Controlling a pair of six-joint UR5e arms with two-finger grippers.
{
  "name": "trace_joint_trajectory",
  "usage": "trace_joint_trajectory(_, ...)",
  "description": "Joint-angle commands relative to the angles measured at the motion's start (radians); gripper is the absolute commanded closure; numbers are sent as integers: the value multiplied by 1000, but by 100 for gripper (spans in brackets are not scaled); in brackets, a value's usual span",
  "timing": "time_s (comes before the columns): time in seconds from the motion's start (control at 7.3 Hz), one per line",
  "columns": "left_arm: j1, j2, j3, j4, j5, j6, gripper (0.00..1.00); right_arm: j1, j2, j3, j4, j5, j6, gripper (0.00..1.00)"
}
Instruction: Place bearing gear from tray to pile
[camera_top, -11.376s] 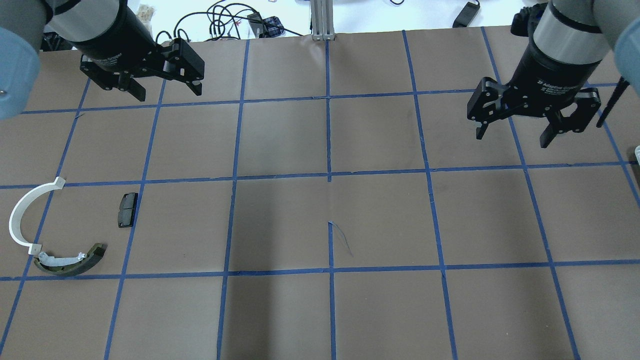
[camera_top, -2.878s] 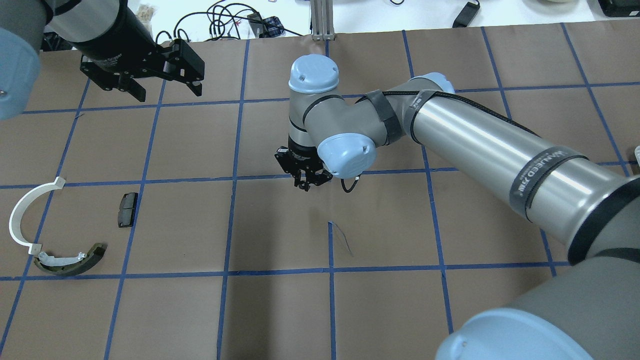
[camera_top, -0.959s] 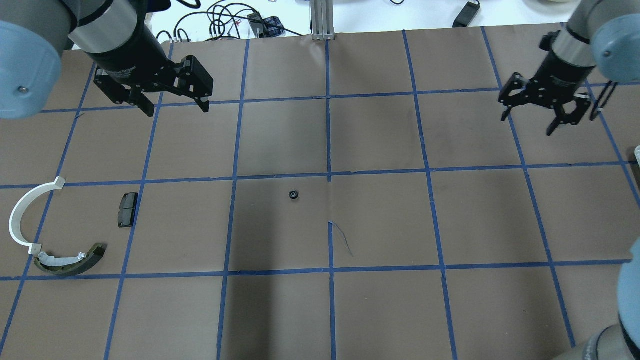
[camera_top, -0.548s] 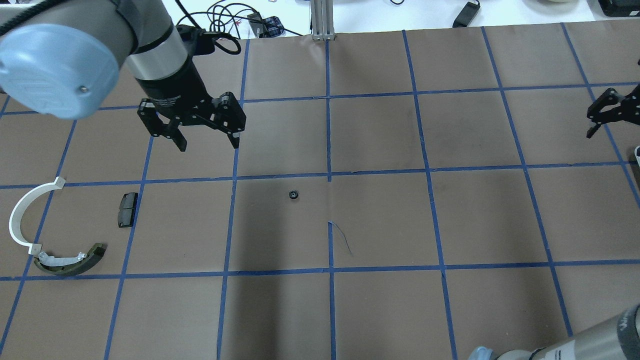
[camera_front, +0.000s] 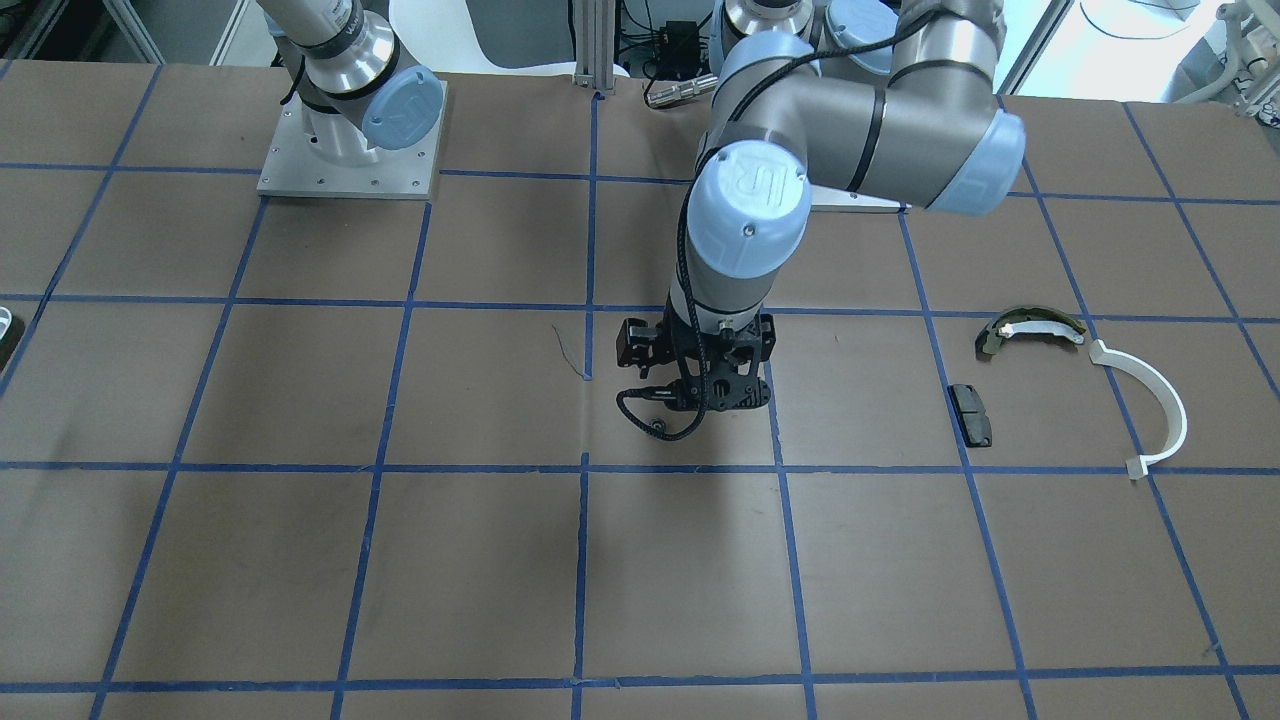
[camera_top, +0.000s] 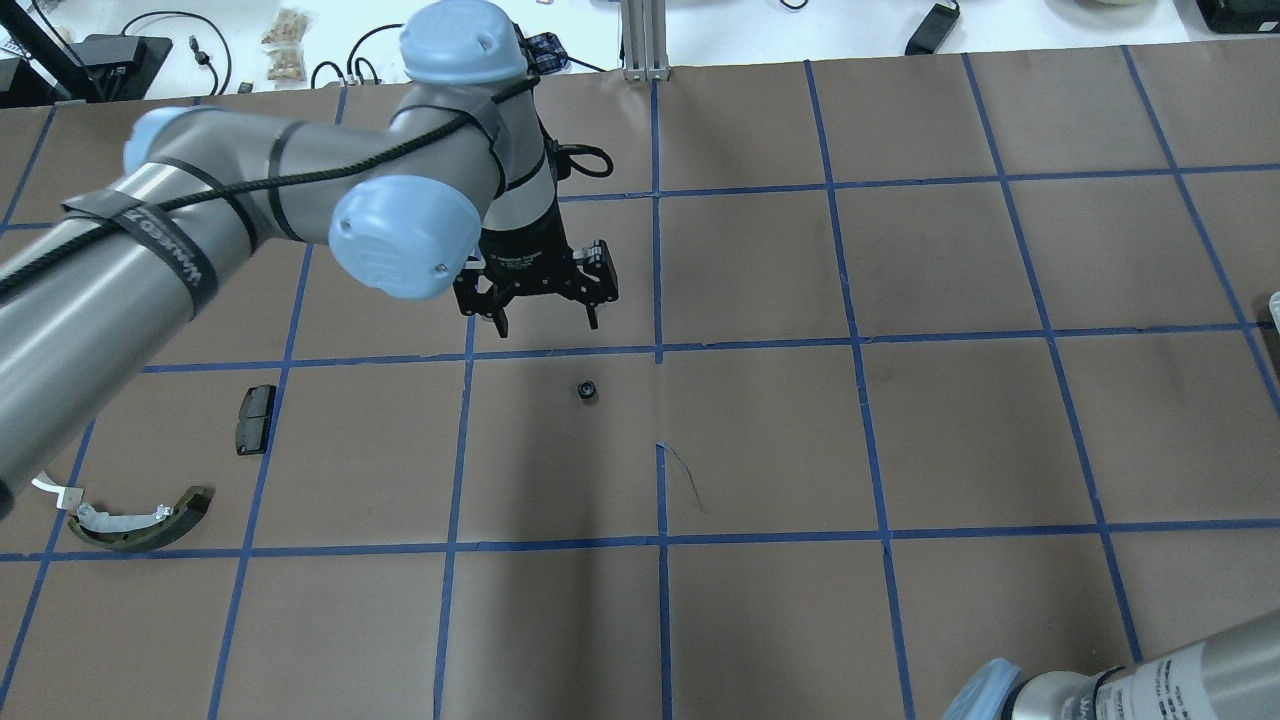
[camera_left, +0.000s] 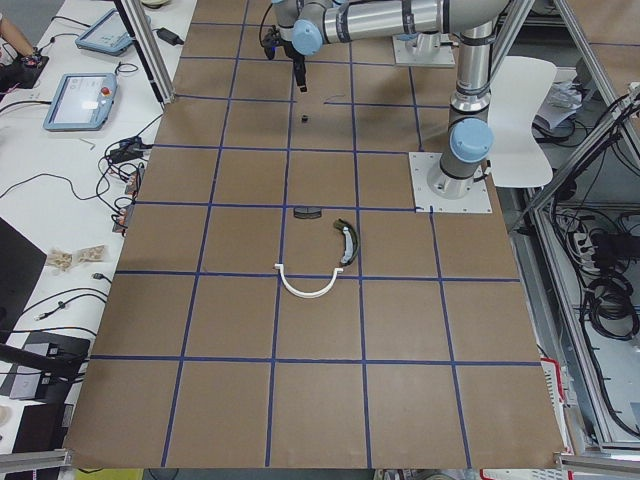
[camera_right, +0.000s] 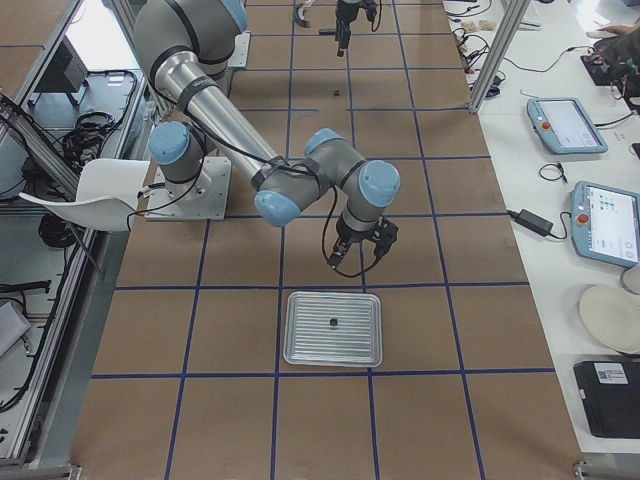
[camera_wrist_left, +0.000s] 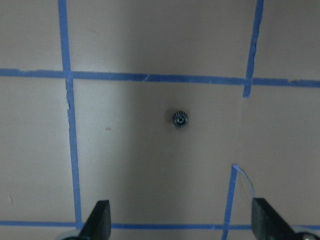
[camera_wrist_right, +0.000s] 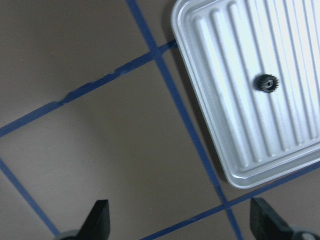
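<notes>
Mid-table, left claw (camera_top: 547, 326) spread wide near lone bearing gear (camera_top: 587, 390), right claw (camera_right: 355, 260) likewise spread near tray (camera_right: 310, 345) edge.

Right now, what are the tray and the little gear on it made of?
The tray looks like bare metal, maybe aluminium: silvery and shiny, with pressed ridges. The little gear on it is dull black, toothed: metal or plastic, I cannot tell.
</notes>
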Motion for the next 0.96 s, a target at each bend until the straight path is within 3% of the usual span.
trace_joint_trajectory(0.0,-10,-68,-156,286,34,3,2,-92,65,-5,-136,-21,-143,0)
trace_joint_trajectory(0.14,-14,-82,-216,391,28,0,2,-95,117,-5,-210,-19,-174,0)
trace_joint_trajectory(0.41,-33,-106,-246,435,35,-6,2,-100,193,-10,-312,-13,-177,1)
trace_joint_trajectory(0.55,-41,-113,-243,438,37,-10,3,-100,208,-2,-312,-10,-173,6)
trace_joint_trajectory(0.69,-46,-129,-246,479,37,-32,5,-100,235,-13,-313,-10,-171,21)
trace_joint_trajectory(0.82,-50,-145,-244,507,37,-49,8,-100,242,-7,-313,-11,-167,22)
